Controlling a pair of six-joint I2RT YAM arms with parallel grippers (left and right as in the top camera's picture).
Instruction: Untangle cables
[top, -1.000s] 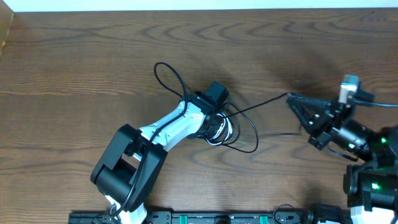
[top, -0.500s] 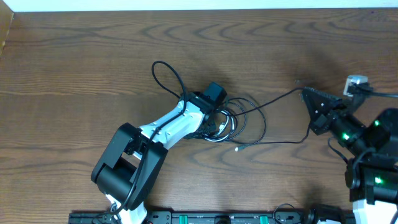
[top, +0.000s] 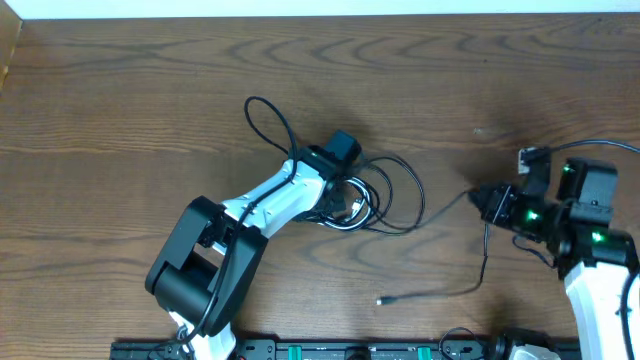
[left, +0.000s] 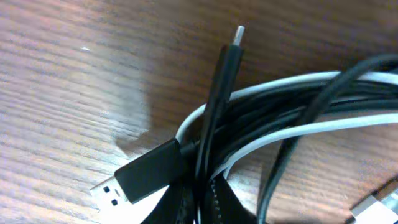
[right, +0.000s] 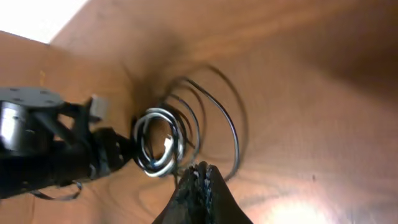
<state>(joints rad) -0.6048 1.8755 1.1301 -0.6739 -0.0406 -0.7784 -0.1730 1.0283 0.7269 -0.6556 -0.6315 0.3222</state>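
Both of my grippers are closed. My left gripper (left: 200, 208) is clamped tight on the looped bundle of thin black and white cables (top: 360, 205) near the middle of the brown wooden table (top: 130, 90); in its wrist view the strands run into my fingertips at the bottom edge. 1 flat black USB plug (left: 149, 174) on that bundle points down-left, and 1 slim black plug with a metal tip (left: 231, 53) stands nearly upright in that view, tip upward. My right gripper (top: 488, 205), fingers pressed together, pinches 1 long thin black cable (top: 445, 208) out on the right. That cable's long axis runs left-right from the bundle to my fingertips. Past them it drops toward the near edge and bends left, its small free plug end (top: 382, 299) pointing left, well apart from the bundle.
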